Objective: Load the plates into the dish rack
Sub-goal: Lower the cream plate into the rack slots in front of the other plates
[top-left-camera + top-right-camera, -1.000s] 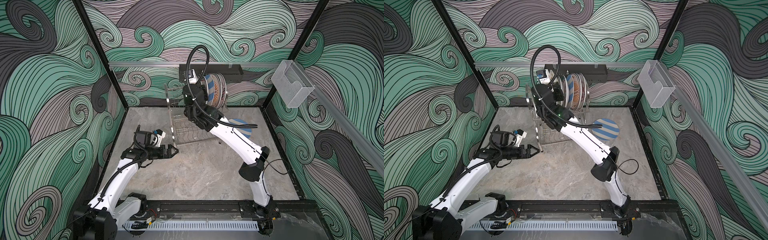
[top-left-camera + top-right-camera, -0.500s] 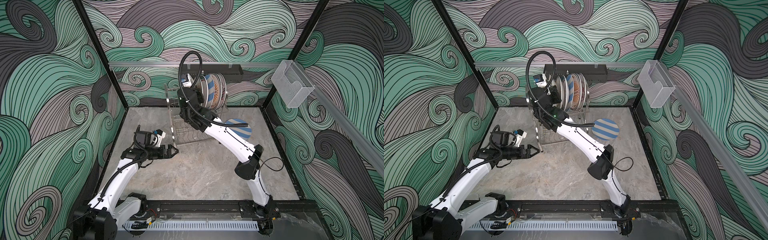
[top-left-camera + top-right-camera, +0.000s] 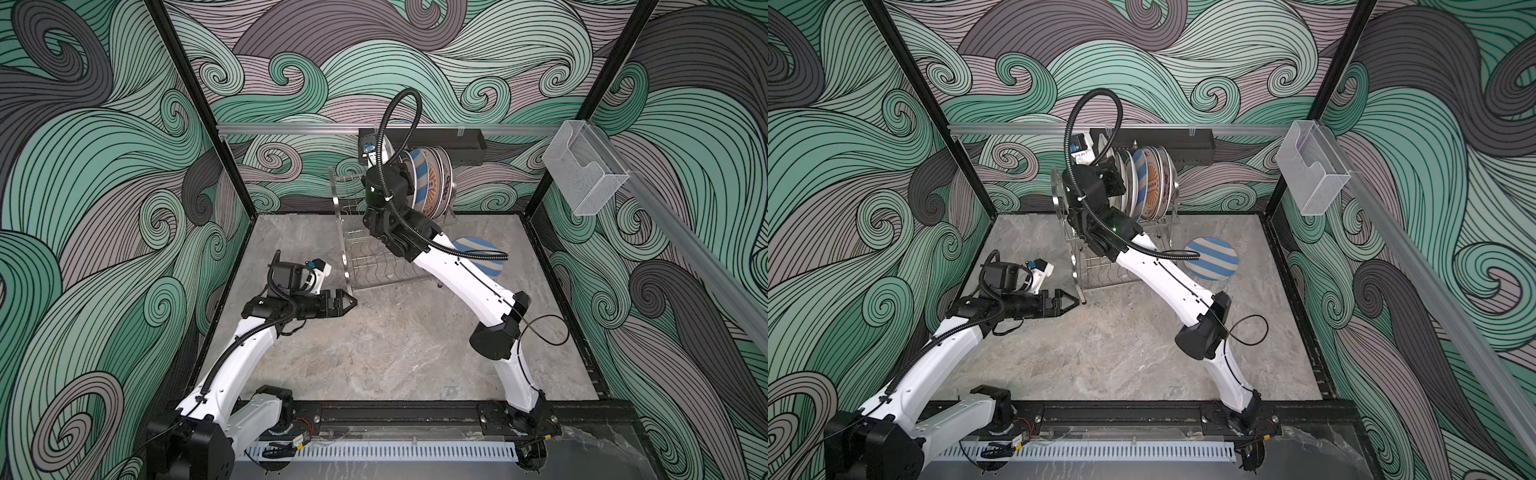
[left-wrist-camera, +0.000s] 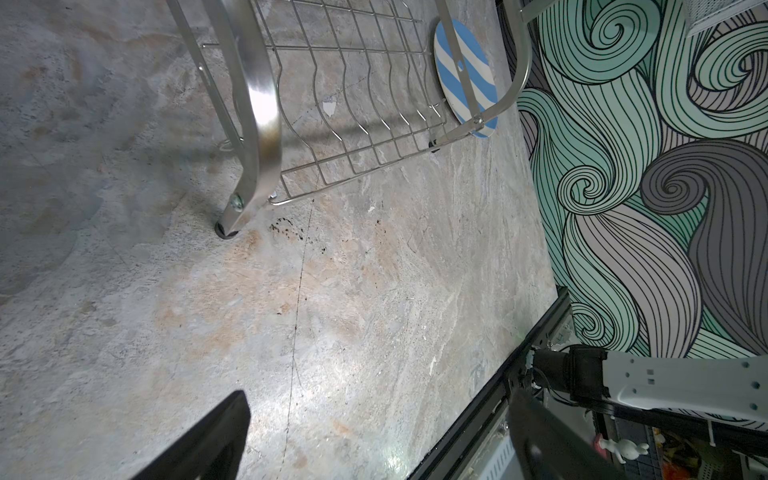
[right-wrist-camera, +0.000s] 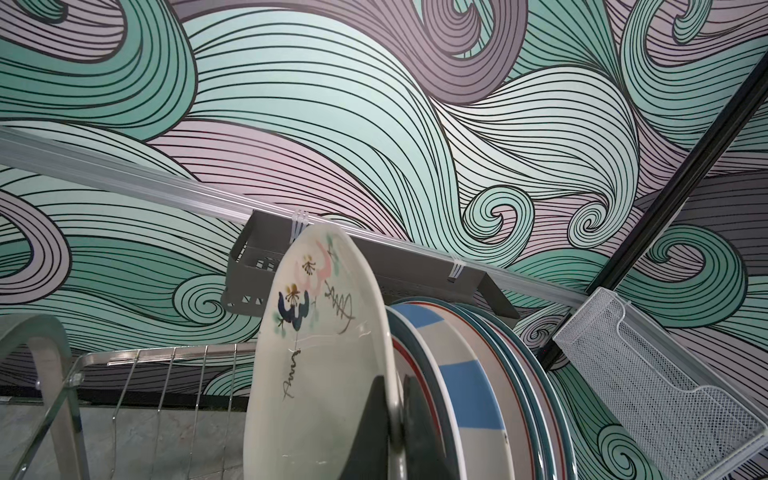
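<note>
Surface (image 3: 374,353) of grey marbled stone is filling the middle of both top views. At its 12 o'clock edge the dish rack (image 3: 340,232) is standing, a shiny two-tier wire frame with arched ends. Behind the rack a long black tray (image 3: 457,143) is hanging on the back wall's rail, and a white wire-mesh box (image 3: 582,174) is hanging on the side rail at about 2 o'clock.

Several plates (image 3: 432,183) are standing on edge in the upper tier, crowded toward its 3 o'clock end. Blue stripes, an orange sunburst and red marks are showing on them.

The right arm (image 3: 465,282) is reaching from its base at 5 o'clock up to that tier. The right end effector (image 5: 395,415) is pinching the rim of a cream plate (image 5: 320,365) painted with small flowers, its jaws drawn almost together with only the rim between them. This plate is standing upright at the 9 o'clock end of the row, just beside a red-ringed one, and its top is rising above its neighbours. Whether its lower edge is sitting in a slot I cannot tell.

One more striped plate (image 3: 482,253) is lying flat on the surface at 2 o'clock, just beside the rack's 3 o'clock end.

The left end effector (image 3: 351,302) is hanging at about 9 o'clock, near the rack's front foot, its jaws spread wide and gripping nothing.
</note>
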`<action>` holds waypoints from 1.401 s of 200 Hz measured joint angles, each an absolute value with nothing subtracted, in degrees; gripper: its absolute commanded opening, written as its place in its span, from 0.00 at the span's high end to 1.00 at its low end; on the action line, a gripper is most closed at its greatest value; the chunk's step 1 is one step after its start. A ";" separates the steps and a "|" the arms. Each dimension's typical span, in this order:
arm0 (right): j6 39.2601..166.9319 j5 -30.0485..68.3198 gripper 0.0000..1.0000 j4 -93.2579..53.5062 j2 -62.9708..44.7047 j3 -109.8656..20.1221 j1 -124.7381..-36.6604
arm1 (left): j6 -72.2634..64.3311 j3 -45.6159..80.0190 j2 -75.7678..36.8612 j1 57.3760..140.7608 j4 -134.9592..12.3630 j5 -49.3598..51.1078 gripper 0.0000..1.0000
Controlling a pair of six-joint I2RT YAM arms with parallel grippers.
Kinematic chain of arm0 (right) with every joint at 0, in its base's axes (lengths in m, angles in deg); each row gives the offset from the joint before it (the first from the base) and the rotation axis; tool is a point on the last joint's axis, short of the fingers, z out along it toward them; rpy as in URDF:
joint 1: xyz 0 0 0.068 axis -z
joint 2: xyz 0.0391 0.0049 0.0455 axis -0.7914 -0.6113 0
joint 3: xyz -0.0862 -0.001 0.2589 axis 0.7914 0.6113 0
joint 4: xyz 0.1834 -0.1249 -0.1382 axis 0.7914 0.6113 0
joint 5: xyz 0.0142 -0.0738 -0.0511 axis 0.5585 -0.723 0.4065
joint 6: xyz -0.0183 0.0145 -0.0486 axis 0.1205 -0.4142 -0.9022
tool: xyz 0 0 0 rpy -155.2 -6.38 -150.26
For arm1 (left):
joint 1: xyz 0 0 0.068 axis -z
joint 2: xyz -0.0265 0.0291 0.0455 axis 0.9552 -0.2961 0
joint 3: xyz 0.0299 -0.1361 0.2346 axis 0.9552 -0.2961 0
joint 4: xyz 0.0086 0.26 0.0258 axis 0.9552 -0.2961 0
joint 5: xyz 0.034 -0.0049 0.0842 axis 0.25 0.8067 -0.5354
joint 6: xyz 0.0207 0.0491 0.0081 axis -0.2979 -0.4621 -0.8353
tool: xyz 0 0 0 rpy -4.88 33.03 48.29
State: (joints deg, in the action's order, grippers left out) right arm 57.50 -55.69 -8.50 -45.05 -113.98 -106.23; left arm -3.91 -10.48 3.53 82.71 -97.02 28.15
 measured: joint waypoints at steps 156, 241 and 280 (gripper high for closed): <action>60.45 -56.08 1.00 -7.34 -45.05 -111.69 -105.44 | -4.37 -10.48 3.53 82.71 -97.44 28.15 0.02; 68.88 -55.06 1.00 0.33 -45.05 -110.27 -104.81 | -4.54 -10.48 3.53 82.71 -97.72 28.12 0.01; 71.57 -55.06 0.97 0.59 -44.92 -109.59 -104.41 | -4.54 -10.48 3.53 82.71 -97.83 28.12 0.01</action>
